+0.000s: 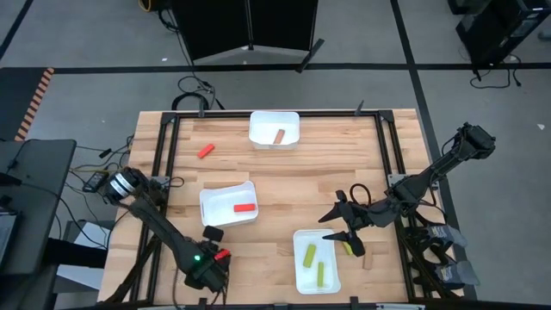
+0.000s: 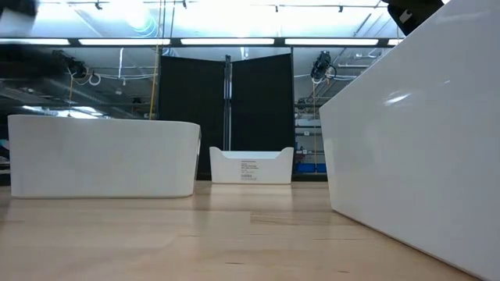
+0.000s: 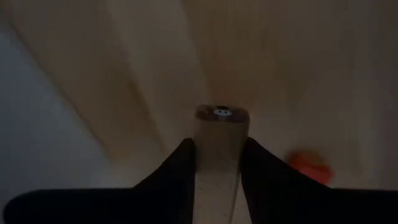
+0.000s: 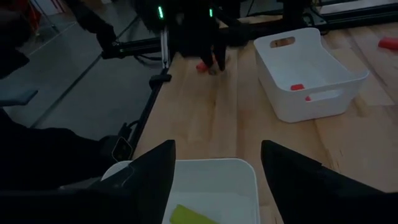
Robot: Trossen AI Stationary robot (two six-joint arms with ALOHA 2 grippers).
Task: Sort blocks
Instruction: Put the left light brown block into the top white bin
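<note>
My left gripper (image 1: 213,258) is low at the table's near-left corner, shut on a tan block (image 3: 219,143); a red block (image 1: 222,255) lies on the table right beside it. My right gripper (image 1: 340,226) hangs open above the far edge of the near-right white tray (image 1: 299,274), which holds two yellow-green blocks (image 1: 309,254). Another yellow-green block (image 1: 348,247) lies on the table beside that tray. The middle tray (image 1: 211,205) holds a red block (image 1: 244,207), and the far tray (image 1: 261,129) holds a reddish-tan block (image 1: 280,136). One more red block (image 1: 206,151) lies loose at far left. My left gripper pinches the tan block between its two fingers (image 3: 180,168), which lie along the block's long sides. The block's free end (image 3: 222,115) sticks out past the fingertips toward the table. The gripper comes at it from above, pointing down. Whether that end touches the wood, I cannot tell.
A small tan block (image 1: 365,261) lies right of the near-right tray. Black frame rails (image 1: 164,155) run along the table's left, far and right edges. Open wood lies between the three trays. In the low view the trays' white walls (image 2: 101,156) fill the sides.
</note>
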